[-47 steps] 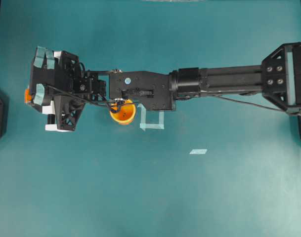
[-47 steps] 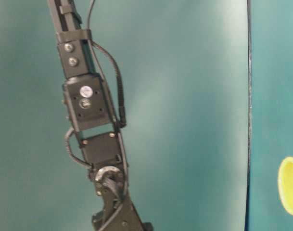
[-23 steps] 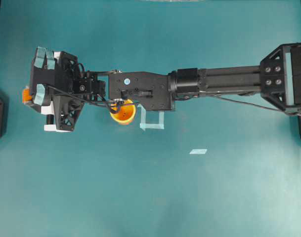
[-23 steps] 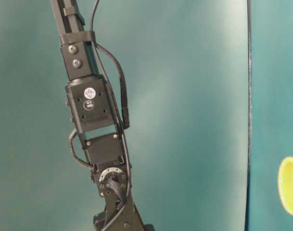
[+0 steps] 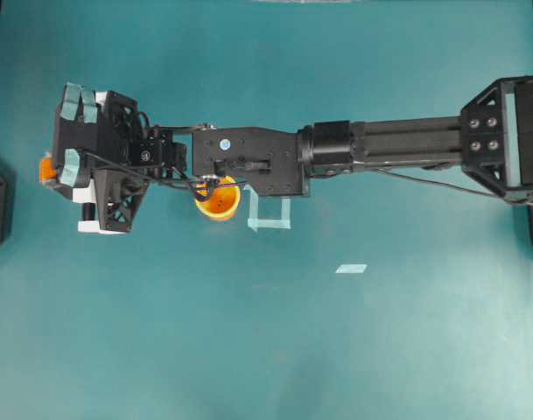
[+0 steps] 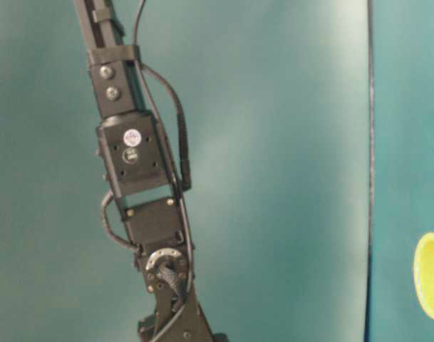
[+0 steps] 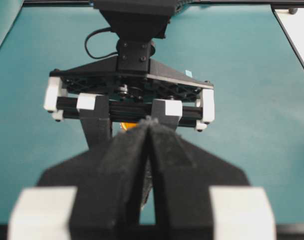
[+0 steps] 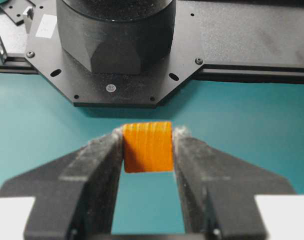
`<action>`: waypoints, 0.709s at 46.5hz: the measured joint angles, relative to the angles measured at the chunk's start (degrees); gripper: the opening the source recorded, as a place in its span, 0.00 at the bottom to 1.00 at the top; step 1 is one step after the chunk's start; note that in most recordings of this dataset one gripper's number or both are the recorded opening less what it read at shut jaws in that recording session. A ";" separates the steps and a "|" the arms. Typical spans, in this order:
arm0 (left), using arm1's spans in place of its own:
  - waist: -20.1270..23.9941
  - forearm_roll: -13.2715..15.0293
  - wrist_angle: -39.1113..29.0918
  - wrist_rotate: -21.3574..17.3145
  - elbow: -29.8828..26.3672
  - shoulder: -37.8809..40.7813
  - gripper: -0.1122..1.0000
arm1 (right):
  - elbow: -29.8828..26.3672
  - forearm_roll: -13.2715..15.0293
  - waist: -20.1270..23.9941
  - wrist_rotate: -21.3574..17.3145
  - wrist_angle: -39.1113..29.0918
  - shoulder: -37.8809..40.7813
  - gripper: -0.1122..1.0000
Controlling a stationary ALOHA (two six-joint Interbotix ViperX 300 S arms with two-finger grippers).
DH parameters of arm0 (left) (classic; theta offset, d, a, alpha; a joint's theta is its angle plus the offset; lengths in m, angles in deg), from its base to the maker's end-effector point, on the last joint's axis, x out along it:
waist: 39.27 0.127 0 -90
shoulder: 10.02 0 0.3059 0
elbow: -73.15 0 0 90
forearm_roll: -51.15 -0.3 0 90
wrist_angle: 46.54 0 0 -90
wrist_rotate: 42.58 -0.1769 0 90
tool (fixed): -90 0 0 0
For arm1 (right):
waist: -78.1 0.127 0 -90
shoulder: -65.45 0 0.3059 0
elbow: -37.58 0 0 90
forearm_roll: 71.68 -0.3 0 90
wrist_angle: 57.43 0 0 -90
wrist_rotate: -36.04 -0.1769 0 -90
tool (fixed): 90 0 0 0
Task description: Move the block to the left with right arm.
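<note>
While my right claw [image 8: 148, 145] stays clamped on the block [image 8: 147, 146] near the counter's [image 5: 266, 350] left edge, nothing has shifted, so release remains.

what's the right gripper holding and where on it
The right gripper holds the orange block, its fingers pressed against the block's two opposite side faces.
</note>
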State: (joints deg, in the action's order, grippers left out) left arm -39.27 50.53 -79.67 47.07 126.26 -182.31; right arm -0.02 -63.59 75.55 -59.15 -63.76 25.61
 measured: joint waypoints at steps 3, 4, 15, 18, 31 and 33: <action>-0.09 0.00 0.00 0.00 0.00 0.09 0.10 | 0.00 0.00 0.00 0.00 0.00 0.00 0.46; 0.00 0.00 0.00 0.00 0.00 0.00 0.10 | 0.00 0.00 0.00 0.00 0.00 0.00 0.46; 0.00 0.00 0.00 0.00 0.00 0.09 0.10 | 0.00 0.00 0.18 0.00 0.00 0.00 0.46; -0.09 0.00 0.00 0.00 0.00 0.00 0.10 | 0.00 0.00 0.26 0.00 0.00 0.00 0.46; -0.09 0.09 0.70 0.00 0.00 0.00 0.10 | 0.00 0.00 0.53 0.00 0.00 0.00 0.46; -0.09 0.09 0.70 0.00 0.00 0.00 0.10 | 0.00 0.00 0.53 0.09 0.00 0.00 0.46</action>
State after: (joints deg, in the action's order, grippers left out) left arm -39.35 50.62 -78.97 47.07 126.26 -182.31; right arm -0.02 -63.59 76.08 -59.06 -63.76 25.61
